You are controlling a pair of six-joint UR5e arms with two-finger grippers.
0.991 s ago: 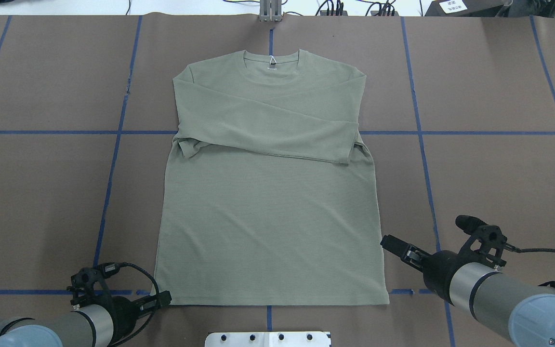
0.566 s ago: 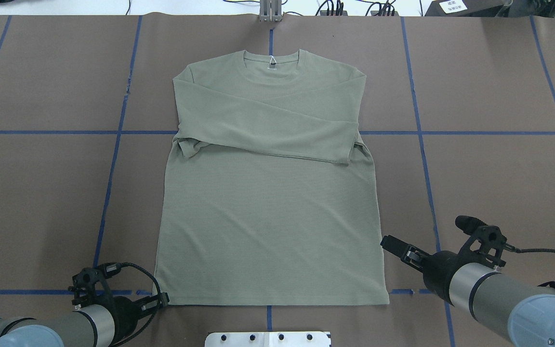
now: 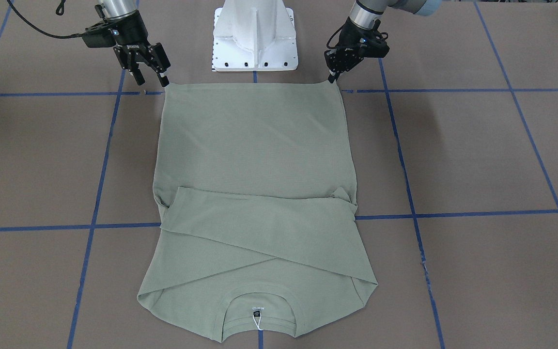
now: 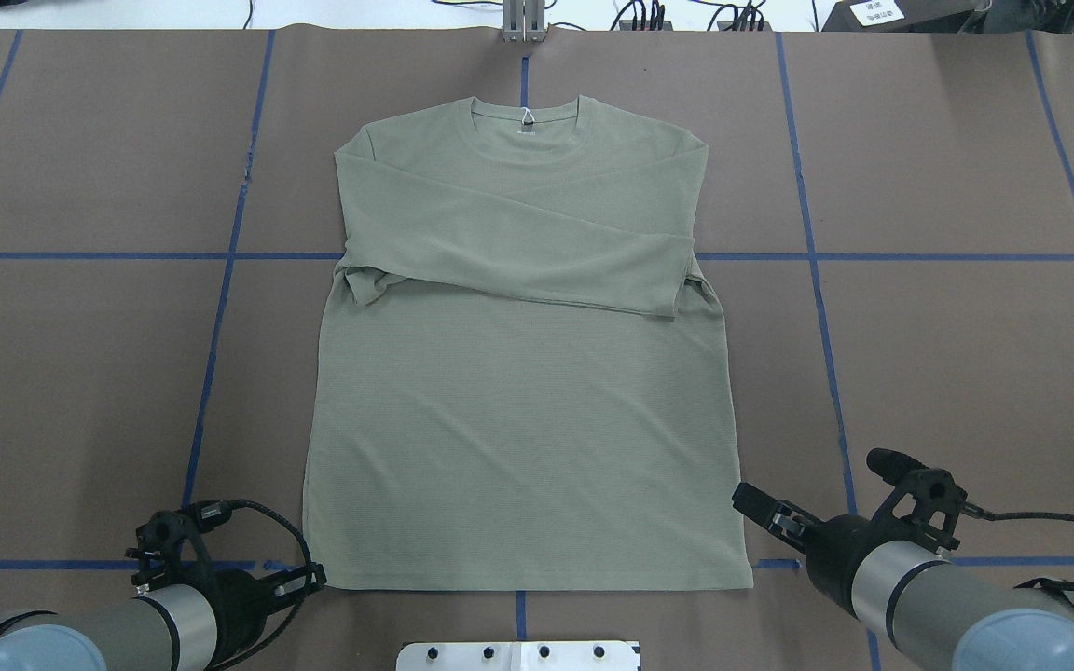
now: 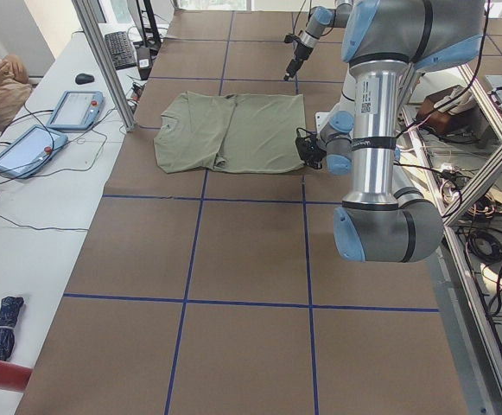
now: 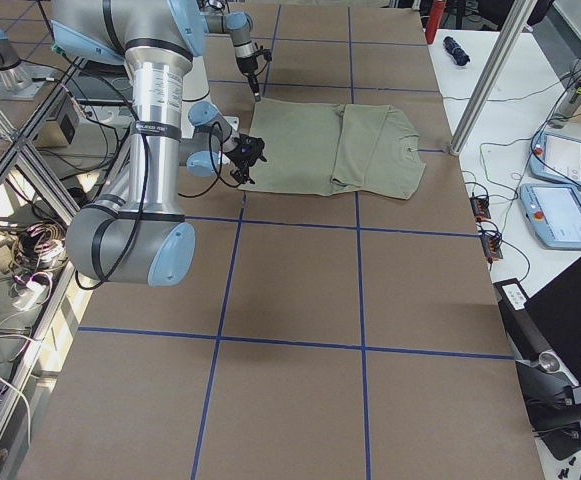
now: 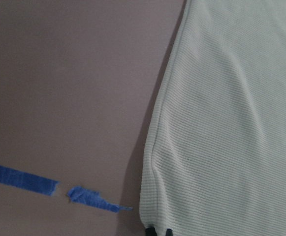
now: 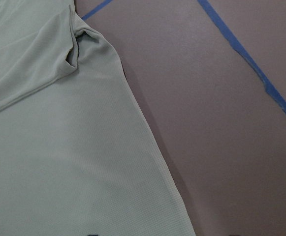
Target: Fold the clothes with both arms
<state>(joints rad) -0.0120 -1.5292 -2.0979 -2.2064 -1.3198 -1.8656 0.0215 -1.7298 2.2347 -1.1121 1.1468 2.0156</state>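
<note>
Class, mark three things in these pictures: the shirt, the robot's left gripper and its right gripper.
shirt (image 4: 518, 419): overhead view, middle of the body panel.
left gripper (image 3: 331, 77): front-facing view, fingertips at the hem corner.
right gripper (image 3: 152, 80): front-facing view, gap between its fingertips.

A brown-covered surface (image 4: 956, 363) is divided into large rectangles by blue tape lines (image 4: 919, 256). A pale sage-green long-sleeved shirt (image 4: 518, 438) lies flat at its middle, both sleeves folded across the chest, collar toward the far edge, hem toward the white pedestal base (image 3: 255, 34)
</note>
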